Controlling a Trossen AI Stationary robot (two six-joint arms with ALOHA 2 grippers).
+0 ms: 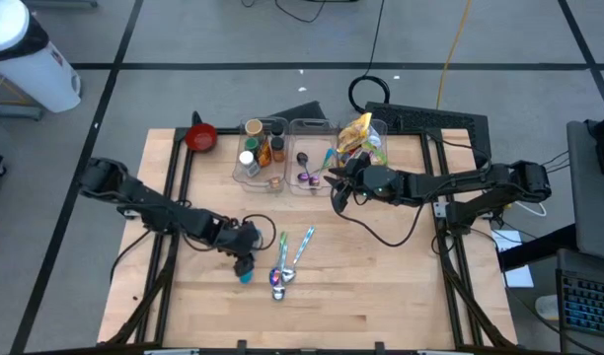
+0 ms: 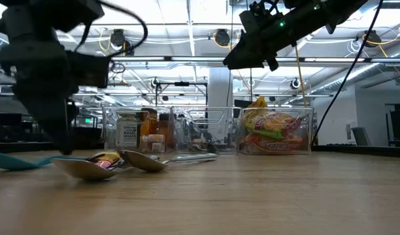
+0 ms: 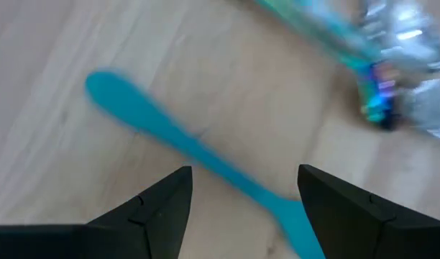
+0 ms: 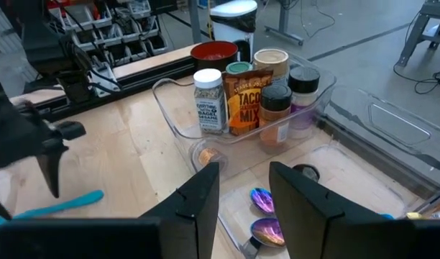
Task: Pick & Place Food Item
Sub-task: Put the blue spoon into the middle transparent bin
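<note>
From where I stood, the left jaws [image 3: 245,191] hung parted right over the teal spoon [image 3: 198,155] lying flat on the surface [image 1: 381,286], handle running between the tips. Best bet was dropping straight down and centering first. The right jaws [image 4: 243,191] stood a little apart and empty above the clear bin [image 4: 328,173] of purple spoons [image 4: 262,200].

Red bowl [image 1: 201,137] beside spice-jar bin [image 1: 262,158]; teal spoon [image 3: 198,155] apart.
</note>
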